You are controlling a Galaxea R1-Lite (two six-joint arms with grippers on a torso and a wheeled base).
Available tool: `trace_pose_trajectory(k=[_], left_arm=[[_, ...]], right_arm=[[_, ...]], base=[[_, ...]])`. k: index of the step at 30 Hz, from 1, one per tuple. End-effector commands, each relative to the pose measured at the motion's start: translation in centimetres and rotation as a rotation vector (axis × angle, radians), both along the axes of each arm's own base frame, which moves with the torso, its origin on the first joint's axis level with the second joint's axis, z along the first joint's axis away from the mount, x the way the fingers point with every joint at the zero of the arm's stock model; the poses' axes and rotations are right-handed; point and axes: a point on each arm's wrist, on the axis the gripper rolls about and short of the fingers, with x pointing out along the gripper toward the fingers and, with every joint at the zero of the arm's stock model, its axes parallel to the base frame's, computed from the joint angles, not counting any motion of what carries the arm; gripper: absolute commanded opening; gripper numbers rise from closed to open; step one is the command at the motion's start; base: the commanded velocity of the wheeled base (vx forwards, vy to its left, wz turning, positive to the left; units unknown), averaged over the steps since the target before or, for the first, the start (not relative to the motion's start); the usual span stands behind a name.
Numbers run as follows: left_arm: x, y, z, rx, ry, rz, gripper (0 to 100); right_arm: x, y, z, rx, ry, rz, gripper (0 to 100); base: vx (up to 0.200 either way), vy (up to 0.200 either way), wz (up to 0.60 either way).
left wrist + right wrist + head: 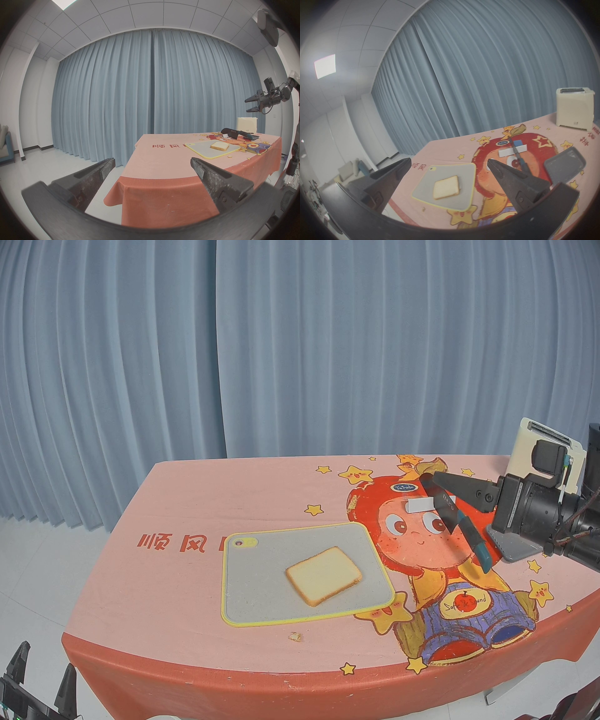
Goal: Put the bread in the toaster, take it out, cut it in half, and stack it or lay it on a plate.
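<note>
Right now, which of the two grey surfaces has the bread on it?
The board, light grey with a yellow rim, holds the bread. The darker plate lies apart from it, nearer the toaster.

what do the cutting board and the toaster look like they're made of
Cutting board: probably plastic, matte speckled grey face with a yellow-green rim and a moulded hanging hole.
Toaster: smooth cream shell with rounded edges, plastic or painted metal; the look leaves it open.
</note>
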Motion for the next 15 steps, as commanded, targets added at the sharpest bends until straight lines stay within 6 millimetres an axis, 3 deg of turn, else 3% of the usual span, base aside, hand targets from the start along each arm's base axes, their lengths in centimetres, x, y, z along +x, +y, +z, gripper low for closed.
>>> trace_pose_trajectory(k=[1,15], left_arm=[[0.1,0.0,-0.5,0.0,0.017,0.001,100],[0.1,0.0,-0.5,0.0,0.018,0.001,100]], right_arm=[[0.2,-0.2,-0.5,-0.055,0.0,-0.037,100],[1.5,-0.4,-3.2,-0.189,0.06,-0.131,100]], base=[[0.0,0.0,0.0],[0.0,0.0,0.0]])
